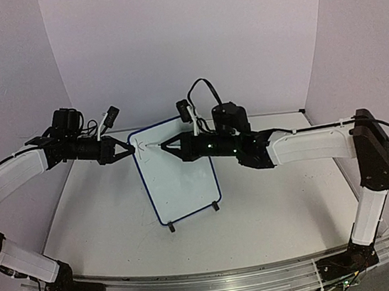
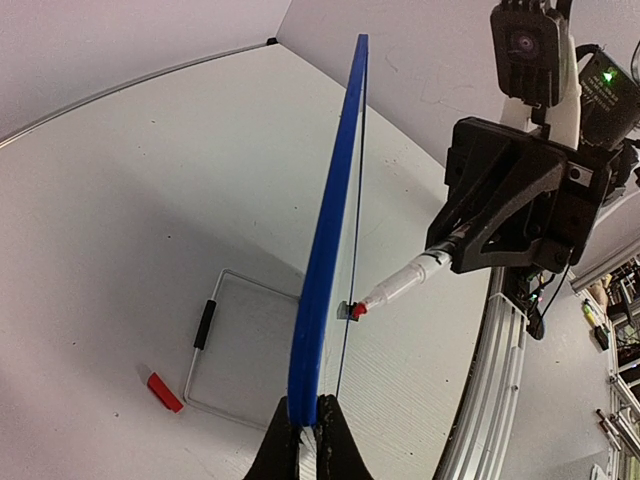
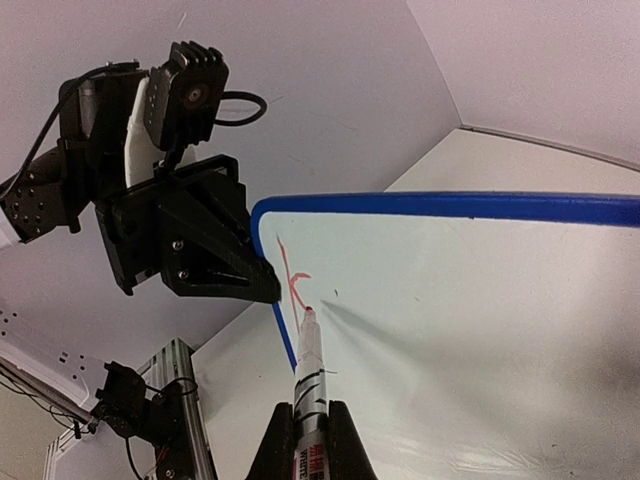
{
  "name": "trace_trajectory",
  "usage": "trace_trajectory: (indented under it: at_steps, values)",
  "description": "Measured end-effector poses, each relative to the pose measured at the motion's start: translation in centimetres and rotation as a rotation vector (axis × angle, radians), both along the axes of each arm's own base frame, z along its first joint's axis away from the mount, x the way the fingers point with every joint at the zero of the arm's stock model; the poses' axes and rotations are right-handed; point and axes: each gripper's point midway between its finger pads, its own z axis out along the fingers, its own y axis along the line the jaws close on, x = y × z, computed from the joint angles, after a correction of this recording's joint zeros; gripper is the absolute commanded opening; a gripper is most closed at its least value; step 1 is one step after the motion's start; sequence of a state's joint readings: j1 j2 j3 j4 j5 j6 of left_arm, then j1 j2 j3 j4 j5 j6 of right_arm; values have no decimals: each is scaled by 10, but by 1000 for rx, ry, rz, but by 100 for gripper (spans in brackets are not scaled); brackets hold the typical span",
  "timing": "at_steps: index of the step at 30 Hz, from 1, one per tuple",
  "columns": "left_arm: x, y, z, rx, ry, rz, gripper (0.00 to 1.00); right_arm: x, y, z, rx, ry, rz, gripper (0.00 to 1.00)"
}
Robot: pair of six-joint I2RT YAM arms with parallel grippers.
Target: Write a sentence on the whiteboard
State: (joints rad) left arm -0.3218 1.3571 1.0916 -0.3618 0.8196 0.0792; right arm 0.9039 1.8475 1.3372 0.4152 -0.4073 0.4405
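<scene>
The whiteboard stands on its two feet at mid-surface between the two arms, and the left jaws are clamped on the blue frame at its upper-left corner. The right jaws are clamped on a marker, whose red tip touches the board face near that same corner. The sentence consists of a single red "k" just beside the tip; a red cap lies on the surface on the board's far side from the marker.
</scene>
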Motion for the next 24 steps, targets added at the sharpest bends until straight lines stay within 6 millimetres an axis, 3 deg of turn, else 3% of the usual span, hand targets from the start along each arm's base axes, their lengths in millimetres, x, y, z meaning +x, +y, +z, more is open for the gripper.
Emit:
trace_trajectory:
  at_steps: [9,24]
  values:
    - [-1,-1,0,0,0,-3,0,6,0,4,-7,-11,-27,0]
    - [0,-1,0,1,0,-1,0,2,-3,-19,-49,28,-22,0]
